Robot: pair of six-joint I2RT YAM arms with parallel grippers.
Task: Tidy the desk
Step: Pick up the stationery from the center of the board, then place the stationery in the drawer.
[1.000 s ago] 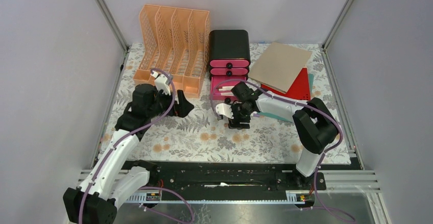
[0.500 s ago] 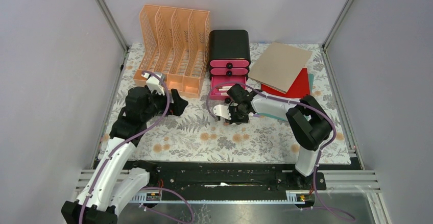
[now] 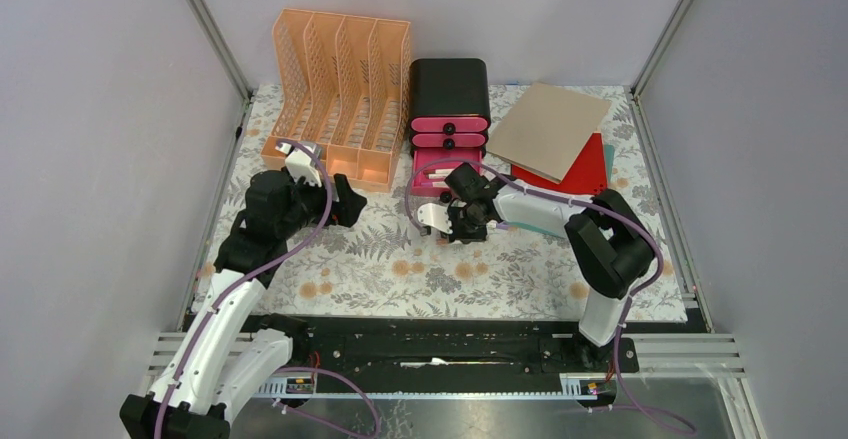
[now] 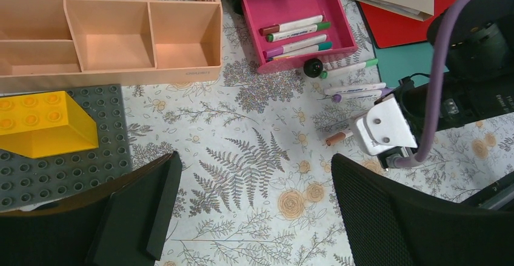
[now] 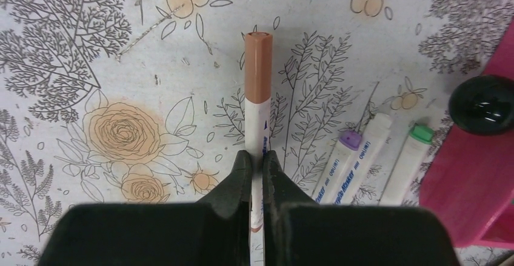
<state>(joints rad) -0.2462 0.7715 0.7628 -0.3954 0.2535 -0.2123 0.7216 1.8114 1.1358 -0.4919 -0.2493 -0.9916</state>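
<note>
While right fingers [image 5: 241,175] pinch brown marker [image 5: 259,90], lettering illegible

Eight markers [image 4: 295,25] are showing: four are lying in the one open pink drawer [image 4: 291,2]; four are lying on the desk [image 3: 380,269], one of them a brown-capped marker [image 5: 257,78]; one orange file rack [image 3: 340,89] is standing with four slots; one black drawer box [image 3: 447,84] is carrying three pink fronts; one tan sheet [image 3: 548,129], one red sheet [image 3: 585,171] and one teal sheet [image 4: 394,63] are lying stacked; one yellow brick [image 4: 42,123] is sitting on one grey studded plate [image 4: 103,151].
</note>
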